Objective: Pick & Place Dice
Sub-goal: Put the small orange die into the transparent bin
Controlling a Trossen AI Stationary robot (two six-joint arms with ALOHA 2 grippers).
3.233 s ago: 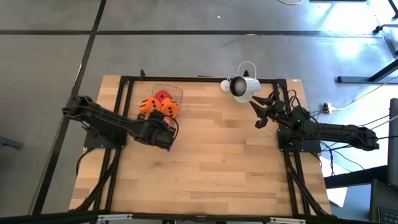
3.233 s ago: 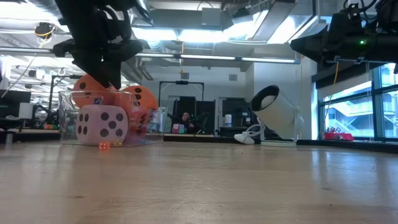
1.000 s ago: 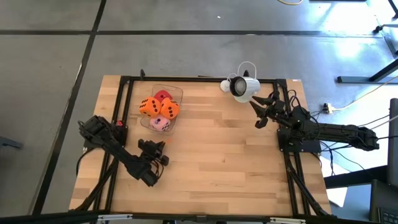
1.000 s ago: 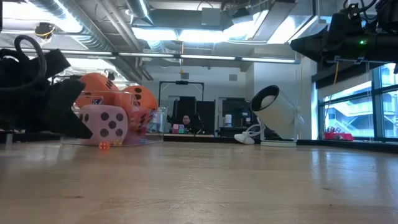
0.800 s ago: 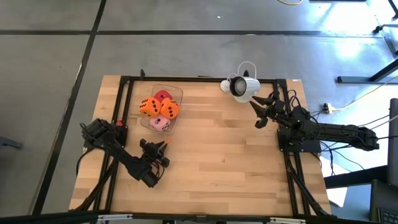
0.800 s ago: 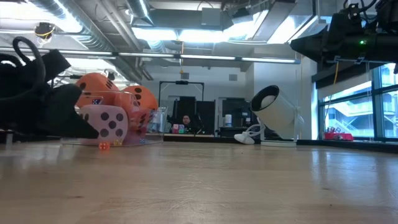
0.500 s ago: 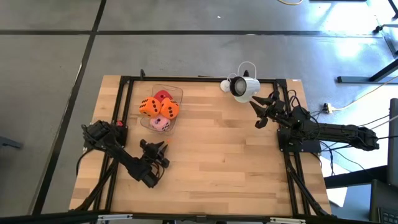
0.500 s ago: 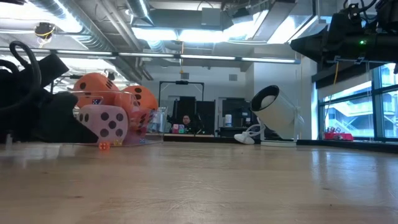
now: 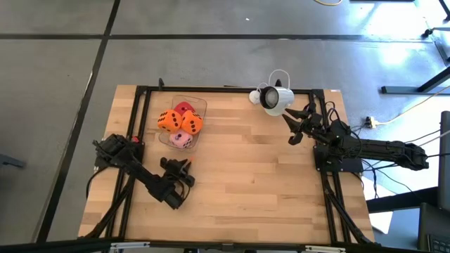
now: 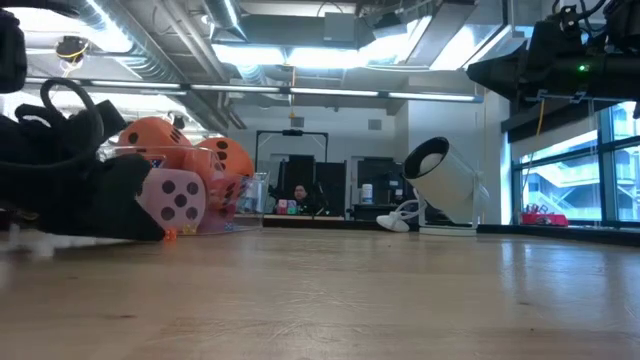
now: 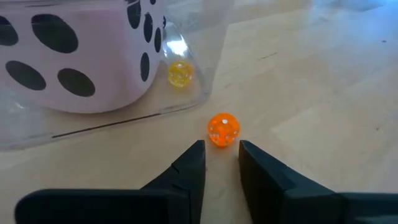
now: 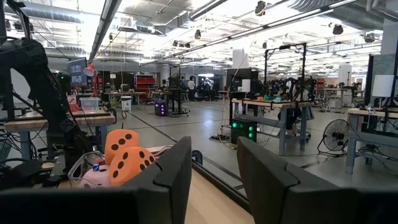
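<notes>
The left hand (image 11: 221, 163) lies low on the wooden bench (image 9: 246, 183), open, to catch the tiny orange see-through die (image 11: 222, 129). The right hand (image 12: 213, 180) waits open, empty.

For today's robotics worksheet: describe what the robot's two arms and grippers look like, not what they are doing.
Both arms are black, jointed and slender, with dark cables looping along them. The left gripper and the right gripper each end in two dark, tapering fingers. No markings are readable.
</notes>
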